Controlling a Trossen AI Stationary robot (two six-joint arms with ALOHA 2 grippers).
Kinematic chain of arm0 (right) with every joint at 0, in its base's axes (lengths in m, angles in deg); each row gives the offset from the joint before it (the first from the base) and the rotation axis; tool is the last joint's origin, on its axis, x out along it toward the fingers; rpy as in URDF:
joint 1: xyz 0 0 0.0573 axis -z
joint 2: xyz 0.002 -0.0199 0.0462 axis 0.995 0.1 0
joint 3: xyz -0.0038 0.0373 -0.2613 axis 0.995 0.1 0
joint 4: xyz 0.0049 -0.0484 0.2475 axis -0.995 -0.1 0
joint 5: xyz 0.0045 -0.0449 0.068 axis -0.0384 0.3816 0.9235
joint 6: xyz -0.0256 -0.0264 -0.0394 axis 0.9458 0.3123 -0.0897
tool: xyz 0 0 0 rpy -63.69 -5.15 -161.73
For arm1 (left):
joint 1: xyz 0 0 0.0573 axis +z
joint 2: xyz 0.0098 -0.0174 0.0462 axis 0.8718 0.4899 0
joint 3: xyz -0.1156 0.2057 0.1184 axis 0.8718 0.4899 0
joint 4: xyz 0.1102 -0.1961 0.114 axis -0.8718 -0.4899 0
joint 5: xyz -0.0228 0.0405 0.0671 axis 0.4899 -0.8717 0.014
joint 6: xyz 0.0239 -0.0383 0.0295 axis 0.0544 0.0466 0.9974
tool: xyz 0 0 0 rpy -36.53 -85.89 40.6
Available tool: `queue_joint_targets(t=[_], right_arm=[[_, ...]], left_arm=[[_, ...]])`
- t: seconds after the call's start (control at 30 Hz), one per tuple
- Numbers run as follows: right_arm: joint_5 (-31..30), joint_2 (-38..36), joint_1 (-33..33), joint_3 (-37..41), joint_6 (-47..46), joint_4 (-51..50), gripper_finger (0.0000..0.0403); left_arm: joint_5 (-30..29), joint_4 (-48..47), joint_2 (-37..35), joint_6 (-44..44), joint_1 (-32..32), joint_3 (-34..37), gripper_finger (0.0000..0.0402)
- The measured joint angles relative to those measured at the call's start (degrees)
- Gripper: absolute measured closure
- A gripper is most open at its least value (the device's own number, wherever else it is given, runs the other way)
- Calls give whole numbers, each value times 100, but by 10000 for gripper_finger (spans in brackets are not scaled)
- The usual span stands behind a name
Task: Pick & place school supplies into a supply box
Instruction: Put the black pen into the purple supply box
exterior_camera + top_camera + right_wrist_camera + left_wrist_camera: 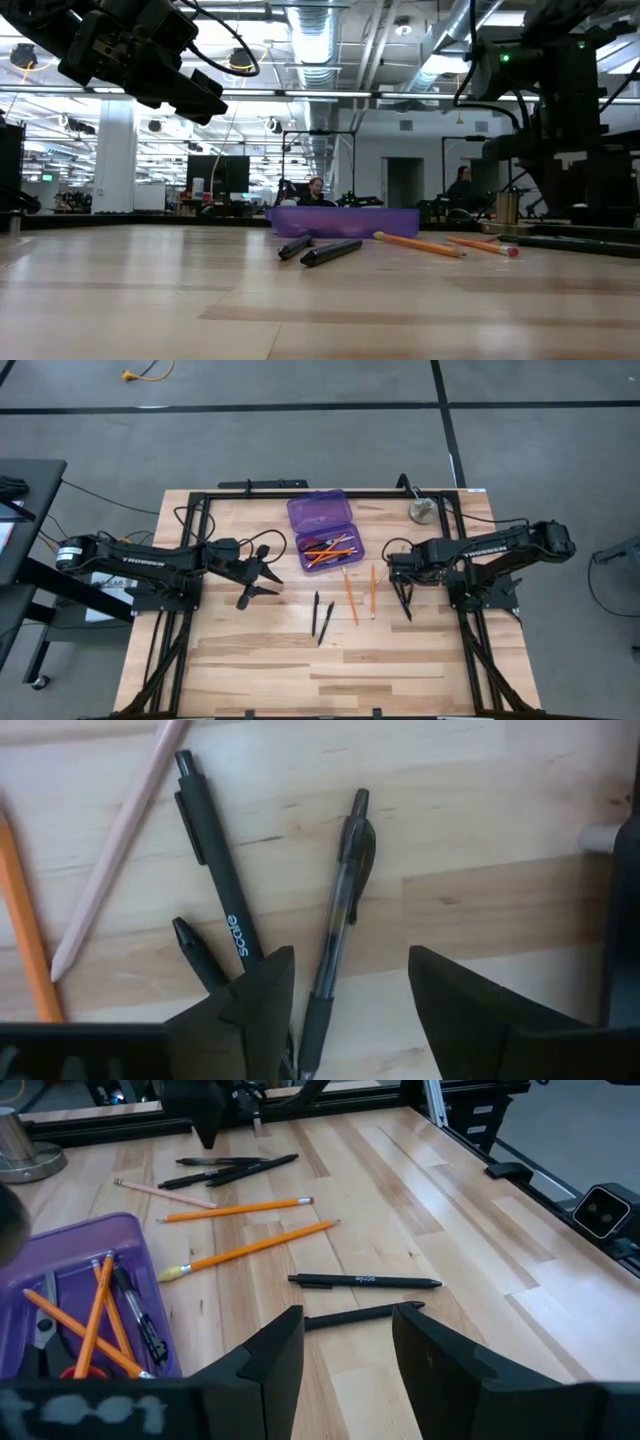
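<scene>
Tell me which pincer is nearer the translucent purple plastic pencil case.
Left. The left pincer hovers open just beside the translucent purple plastic pencil case, well above the height of its open tray. The right pincer, open over black pens, sits farther away on the opposite side.

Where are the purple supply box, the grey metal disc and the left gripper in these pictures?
supply box (319,512): high view, on its open lid.
grey metal disc (421,511): high view, on its top face.
left gripper (262,573): high view, midway between the open fingertips.

Robotics lab in an open industrial hall

Exposed ceiling ducts (330,40), people at monitors (222,172) at twelve o'clock, taped grey floor (300,440) around the table (250,660).
</scene>
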Motion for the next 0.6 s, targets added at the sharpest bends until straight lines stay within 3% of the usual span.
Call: queue_joint_targets(t=[0.27, 0.6], right_arm=[[-5, 0, 198, 518, 42, 667, 232], [32, -16, 268, 929, 6, 1233, 230]], left_arm=[[-2, -34, 0, -2, 1, 0, 258], [-13, -42, 0, 4, 4, 0, 258]])
